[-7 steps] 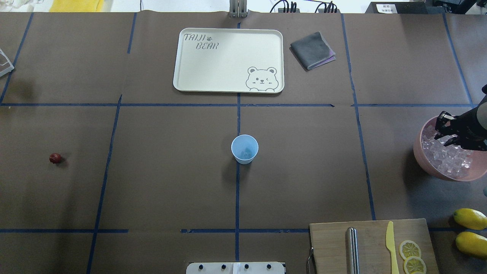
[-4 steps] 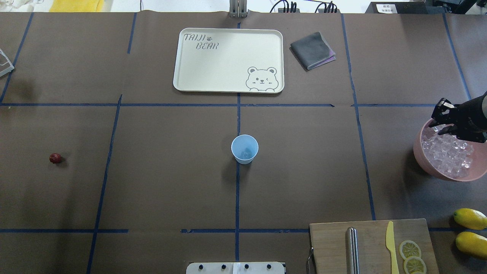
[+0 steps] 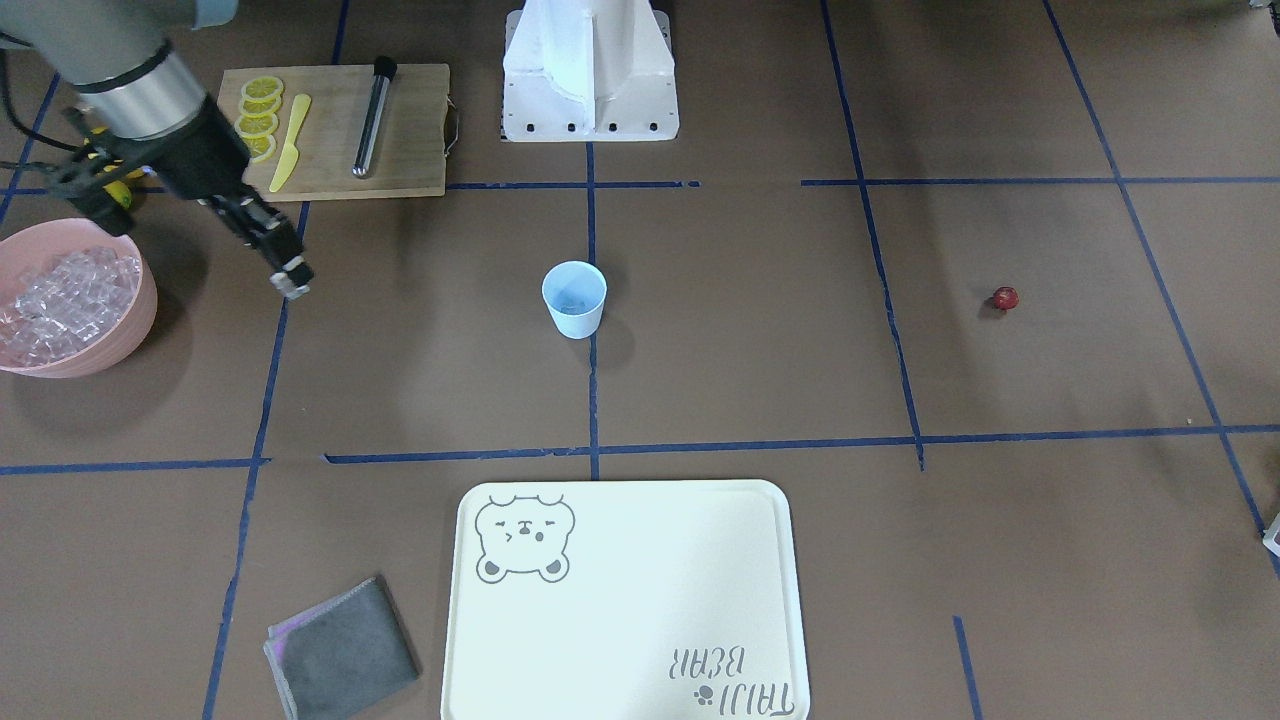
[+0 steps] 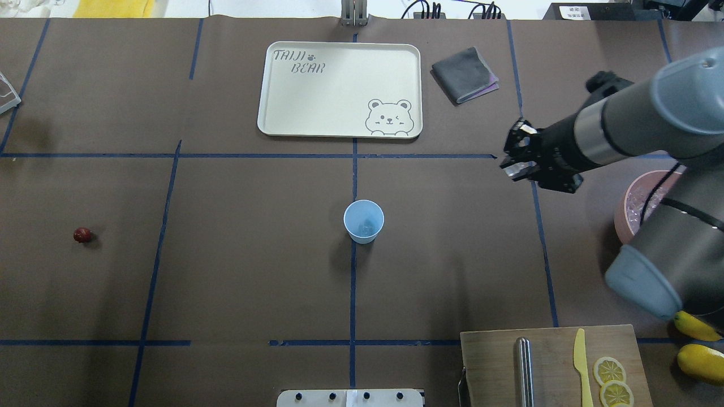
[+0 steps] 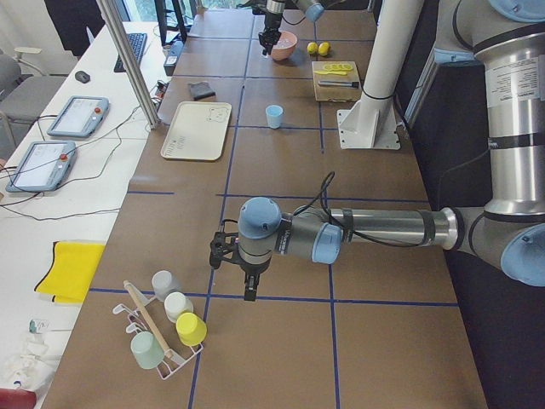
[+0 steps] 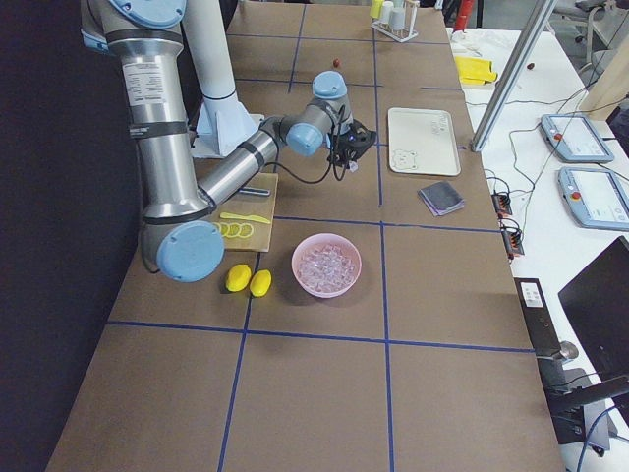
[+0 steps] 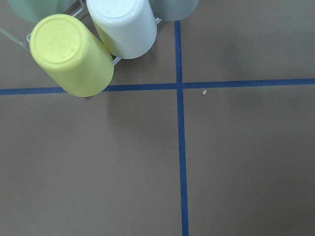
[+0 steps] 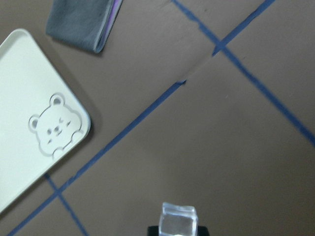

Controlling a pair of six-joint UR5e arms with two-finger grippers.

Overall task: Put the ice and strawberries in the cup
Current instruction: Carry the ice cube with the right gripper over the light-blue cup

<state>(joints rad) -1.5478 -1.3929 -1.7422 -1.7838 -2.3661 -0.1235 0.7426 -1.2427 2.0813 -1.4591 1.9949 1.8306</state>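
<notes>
The pale-blue cup [image 4: 363, 221] stands upright at the table's middle, also in the front view as the cup [image 3: 574, 298], with some ice showing at its bottom. My right gripper [image 4: 516, 159] hovers to the right of it and further back, shut on a clear ice cube [image 8: 179, 219]. More ice fills the pink bowl [image 3: 70, 300] at the far right, largely hidden by my arm in the overhead view. The dark-red strawberry [image 4: 82, 235] lies alone at the far left. My left gripper [image 5: 247, 285] shows only in the exterior left view, so I cannot tell its state.
A cream bear tray [image 4: 339, 90] and a folded grey cloth [image 4: 465, 73] lie at the back. A cutting board [image 4: 492, 362] with a metal rod, yellow knife and lemon slices sits front right, beside two lemons [image 4: 700, 362]. A cup rack [image 5: 166, 332] stands near my left gripper.
My right gripper has lifted off the pink bowl and swung left and back toward the table's middle with an ice cube. The cup and strawberry have not moved.
</notes>
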